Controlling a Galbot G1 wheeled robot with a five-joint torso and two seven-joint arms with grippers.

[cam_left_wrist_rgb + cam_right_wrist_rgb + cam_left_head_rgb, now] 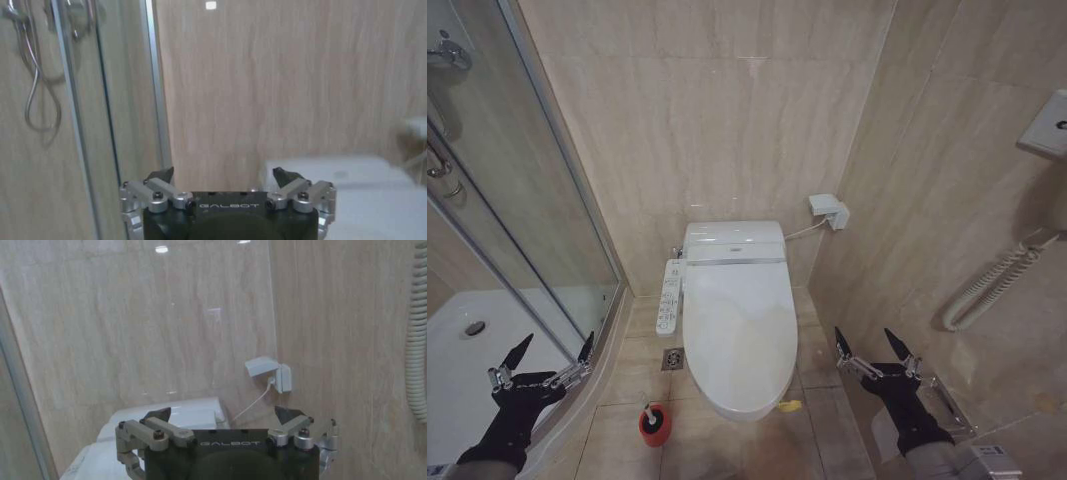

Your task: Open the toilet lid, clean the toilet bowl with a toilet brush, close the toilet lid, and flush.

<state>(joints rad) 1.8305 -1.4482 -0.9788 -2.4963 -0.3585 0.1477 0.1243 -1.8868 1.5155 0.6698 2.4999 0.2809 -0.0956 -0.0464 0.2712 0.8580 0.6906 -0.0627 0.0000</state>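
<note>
The toilet lid (739, 335) lies shut at centre frame; glossy, probably slippery, so lift by its front tag (790, 406). Left hand (541, 362) and right hand (876, 352) hover spread at the lower corners.

Beige tiled floor (822, 420) bears the toilet bowl (727, 400); left — the toilet brush (654, 424) beside a drain (672, 359).

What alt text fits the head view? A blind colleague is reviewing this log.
A white toilet with its lid shut stands against a beige tiled wall, a red brush holder on the floor at its front-left. The left pincer and right pincer hover open on either side, touching nothing.
</note>
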